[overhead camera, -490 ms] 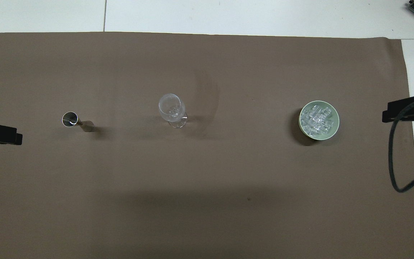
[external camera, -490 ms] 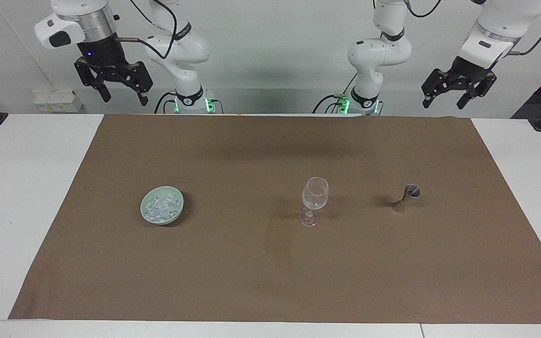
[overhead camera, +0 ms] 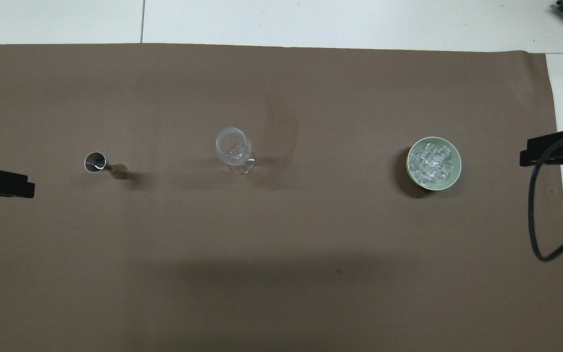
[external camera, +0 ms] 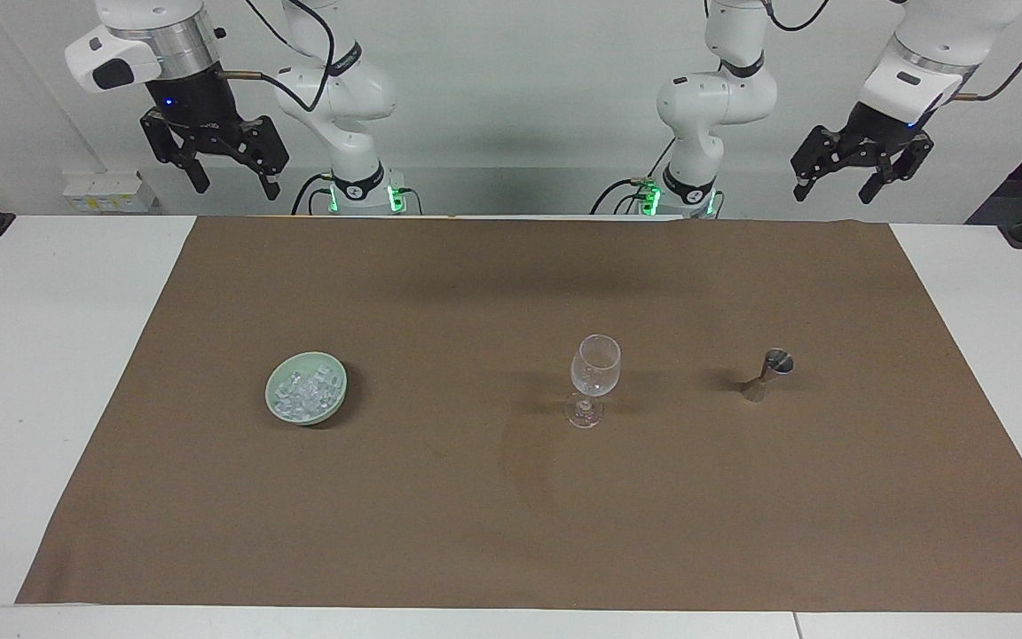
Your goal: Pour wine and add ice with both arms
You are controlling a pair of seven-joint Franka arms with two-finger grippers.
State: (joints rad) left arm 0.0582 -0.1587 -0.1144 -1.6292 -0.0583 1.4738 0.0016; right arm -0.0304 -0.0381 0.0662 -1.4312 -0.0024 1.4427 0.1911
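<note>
left gripper [external camera: 850, 176]: raised over the mat, toward the left arm's end of the table; jaws spread wide, nothing in them.
right gripper [external camera: 227, 169]: raised over the mat, toward the right arm's end; jaws wide apart, empty.
ice [external camera: 304, 394]: a heap of small clear cubes in the pale green bowl [external camera: 279, 410], on the brown mat [external camera: 511, 532] toward the right arm's end.
wine glass [external camera: 595, 366]: upright near the mat's middle, well apart from the bowl.
metal jigger [external camera: 766, 373]: upright beside the glass, toward the left arm's end.
task stage: judged not yet begun; neither arm touches anything.
risk, glass: tall on a thin stem, so a sideways nudge from a gripper or the jigger's rim would likely tip it.
risk, jigger: narrow waist and small foot; an off-centre pinch could topple it and spill whatever it holds.
risk, ice: smooth cubes may slip from the fingers or bounce out of the glass onto the mat.
hard to tell: whether the jigger holds liquid; whether the glints in the glass bowl are contents or reflections.
cut off: in the overhead view only dark tips of each gripper show at the side edges.
</note>
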